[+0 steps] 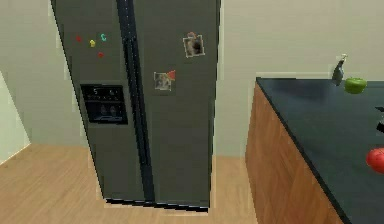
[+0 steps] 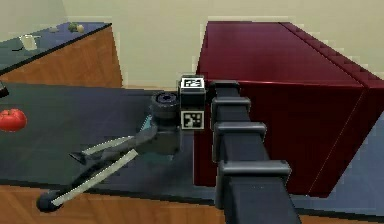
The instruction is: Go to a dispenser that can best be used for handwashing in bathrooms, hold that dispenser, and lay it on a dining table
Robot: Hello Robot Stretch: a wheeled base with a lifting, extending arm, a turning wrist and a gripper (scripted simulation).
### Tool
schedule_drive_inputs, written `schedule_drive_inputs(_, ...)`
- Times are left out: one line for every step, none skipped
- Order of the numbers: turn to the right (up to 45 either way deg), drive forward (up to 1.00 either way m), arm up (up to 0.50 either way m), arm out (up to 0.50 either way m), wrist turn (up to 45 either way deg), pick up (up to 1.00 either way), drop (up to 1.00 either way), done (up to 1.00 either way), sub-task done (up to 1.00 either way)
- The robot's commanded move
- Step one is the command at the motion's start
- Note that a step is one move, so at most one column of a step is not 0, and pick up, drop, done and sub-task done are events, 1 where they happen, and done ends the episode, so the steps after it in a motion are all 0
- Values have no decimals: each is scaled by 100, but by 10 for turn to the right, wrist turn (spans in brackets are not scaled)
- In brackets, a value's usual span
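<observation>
I'm facing fridge (image 1: 150,100) and counter (image 1: 320,110), gripper (image 2: 60,180) holds nothing over bare countertop (image 2: 90,110), so I'd retract the arm (image 2: 245,150) clear of the red box (image 2: 290,90) before driving on to hunt the dispenser.

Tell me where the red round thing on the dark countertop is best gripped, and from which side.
Probably across its widest middle: the red round thing looks smooth, low and handleless, resting on the countertop. Come in level from the arm side view's right, where bare top lies between it and the gripper.
</observation>
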Motion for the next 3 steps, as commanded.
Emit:
schedule_drive_inputs(0, 0, 0, 2, 0, 0, 0, 0, 0)
schedule_drive_inputs(0, 0, 0, 0, 450, 0, 0, 0, 0)
schedule_drive_inputs(0, 0, 0, 0, 330, 0, 0, 0, 0)
